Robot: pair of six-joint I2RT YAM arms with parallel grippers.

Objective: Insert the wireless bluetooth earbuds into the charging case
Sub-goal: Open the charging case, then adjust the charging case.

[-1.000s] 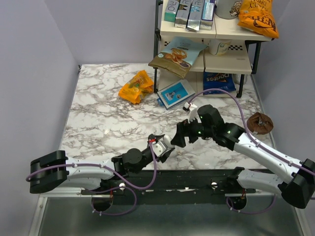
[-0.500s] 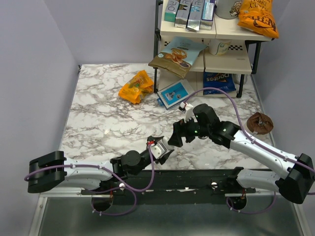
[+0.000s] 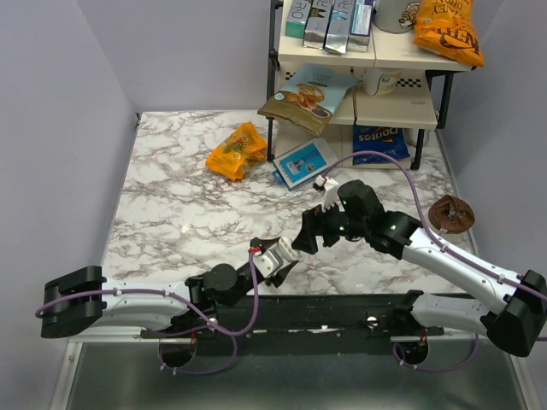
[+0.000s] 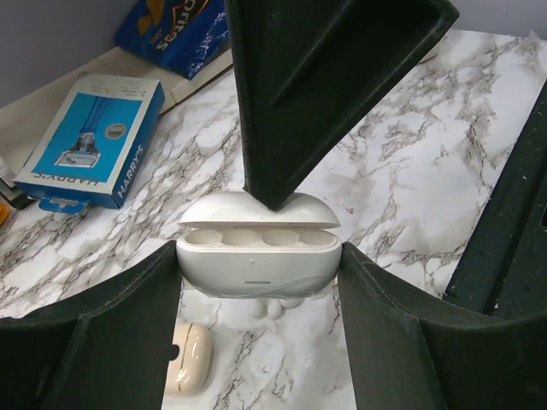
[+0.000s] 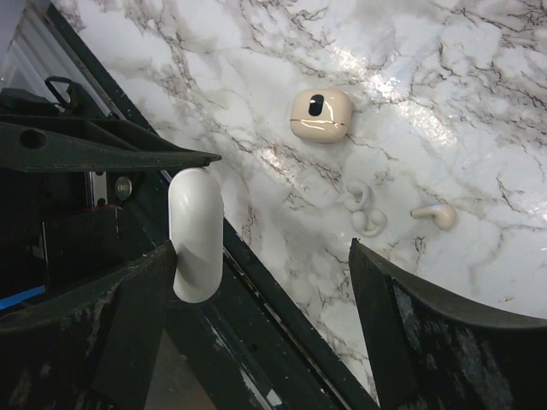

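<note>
Charging case (image 4: 258, 256), white with lid open, sits clamped in left jaws; right jaws wide.

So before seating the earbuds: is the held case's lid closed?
No, the charging case in the left gripper has its lid raised, empty wells showing.

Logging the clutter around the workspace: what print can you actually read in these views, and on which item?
"HARRY'S" on the side of the blue box, left wrist view.
"Doritos", partly legible, on the blue bag under the shelf.
Orange bags, shelf cartons: print too small or blurred.
Charging case: no print visible.
</note>
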